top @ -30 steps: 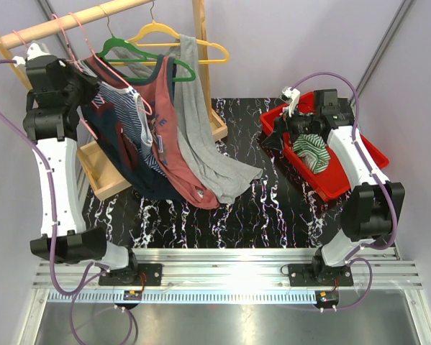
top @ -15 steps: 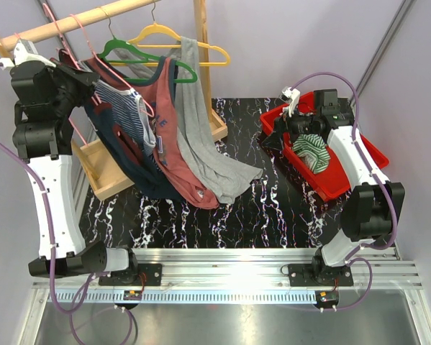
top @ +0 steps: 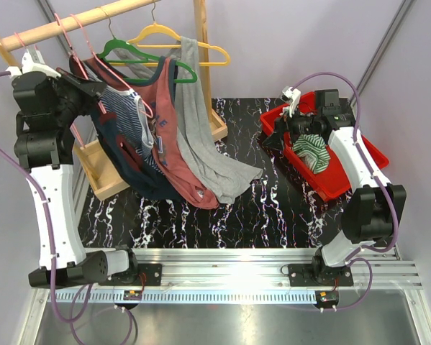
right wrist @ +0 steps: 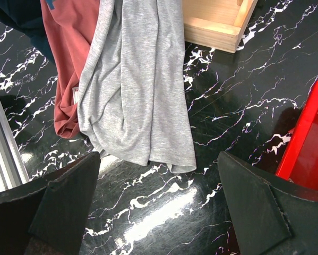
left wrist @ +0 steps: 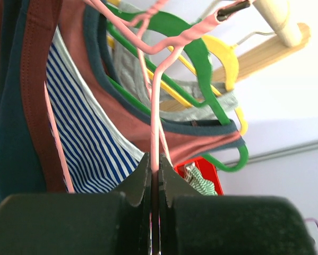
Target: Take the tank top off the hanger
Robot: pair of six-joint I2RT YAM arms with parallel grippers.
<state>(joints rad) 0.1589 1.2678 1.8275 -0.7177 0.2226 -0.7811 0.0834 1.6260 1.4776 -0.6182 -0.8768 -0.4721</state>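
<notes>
Pink hanger [top: 134, 92] wire is gripped by the left pincer [top: 82, 80] high at the left of the overhead view, just below the wooden rail [top: 78, 18]. The navy tank top [top: 121, 140] with maroon trim is still on that hanger. The right pincer [top: 287, 133] hangs at the red bin's [top: 345, 183] left end.

At the left wrist, the jaws press together on the pink wire, with another top's stripes just behind.

At the right wrist, the fingers [right wrist: 58, 207] stand wide apart, holding nothing, above the black bench [right wrist: 212, 106] near a grey garment [right wrist: 132, 95].
</notes>
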